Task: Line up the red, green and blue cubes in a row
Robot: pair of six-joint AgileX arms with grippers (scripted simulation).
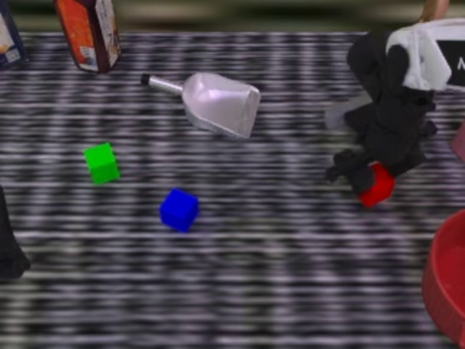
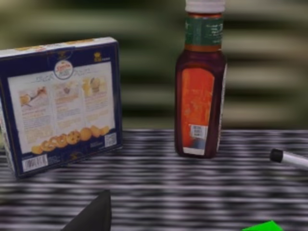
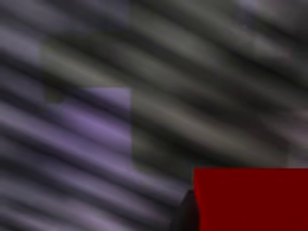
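Note:
The red cube (image 1: 378,186) sits at the table's right, half covered by my right gripper (image 1: 361,179), which is shut on it. In the right wrist view the red cube (image 3: 250,199) fills a corner, with a dark finger (image 3: 185,214) pressed against its side. The green cube (image 1: 102,162) lies at the left, and the blue cube (image 1: 179,209) sits a little nearer the middle and closer to the front edge. My left arm (image 1: 9,251) is parked at the left edge. One of its fingers (image 2: 96,216) and a corner of the green cube (image 2: 263,226) show in the left wrist view.
A silver scoop (image 1: 221,103) with a dark-tipped handle lies at the back centre. A dark bottle with an orange label (image 1: 89,33) and a blue biscuit box (image 1: 9,36) stand at the back left. A dark red bowl (image 1: 445,280) sits at the front right.

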